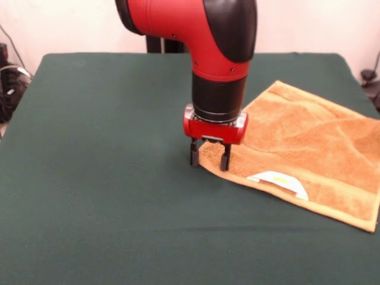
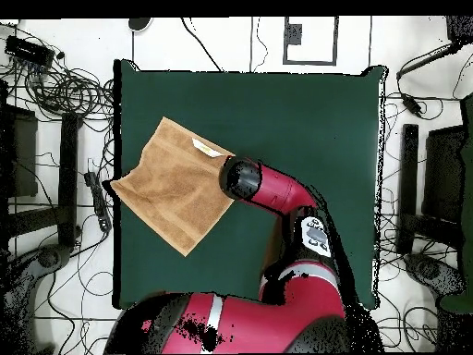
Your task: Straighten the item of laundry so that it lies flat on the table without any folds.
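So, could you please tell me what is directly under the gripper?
The gripper stands open on the towel's corner, one fingertip on the table. The overhead view hides that corner beneath the arm.

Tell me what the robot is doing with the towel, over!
Gripper down at towel corner, fingers apart, one each side of the corner. Towel spread nearly flat on table, slight wrinkles, reaching the table's edge. Nothing in the way.

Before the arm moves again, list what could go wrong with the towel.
The gripper stands at the towel's corner, fingers apart; it may close on too little cloth and slip off. In the overhead view the towel already overhangs the table's edge, so a pull that way could drag it off.
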You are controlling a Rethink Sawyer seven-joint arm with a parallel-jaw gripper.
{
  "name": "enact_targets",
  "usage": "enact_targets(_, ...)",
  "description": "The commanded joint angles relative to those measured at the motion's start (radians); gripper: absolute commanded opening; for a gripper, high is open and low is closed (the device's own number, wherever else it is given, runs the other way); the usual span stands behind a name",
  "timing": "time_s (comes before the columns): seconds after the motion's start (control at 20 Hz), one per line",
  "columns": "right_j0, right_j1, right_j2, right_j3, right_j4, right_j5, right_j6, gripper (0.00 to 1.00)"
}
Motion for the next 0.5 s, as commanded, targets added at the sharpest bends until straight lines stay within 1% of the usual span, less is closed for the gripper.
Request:
enact_targets(0.05,0.038,0.149,0.076,-0.038,0.086,-0.065,0.268,1.00)
enact_targets(0.35,0.063,0.163,0.026,-0.069,0.090,-0.018,0.249,1.00)
enact_targets(0.45,0.075,0.169,0.002,-0.085,0.078,-0.025,0.232,1.00)
enact_targets(0.5,0.077,0.171,-0.003,-0.090,0.072,-0.024,0.222,0.00)
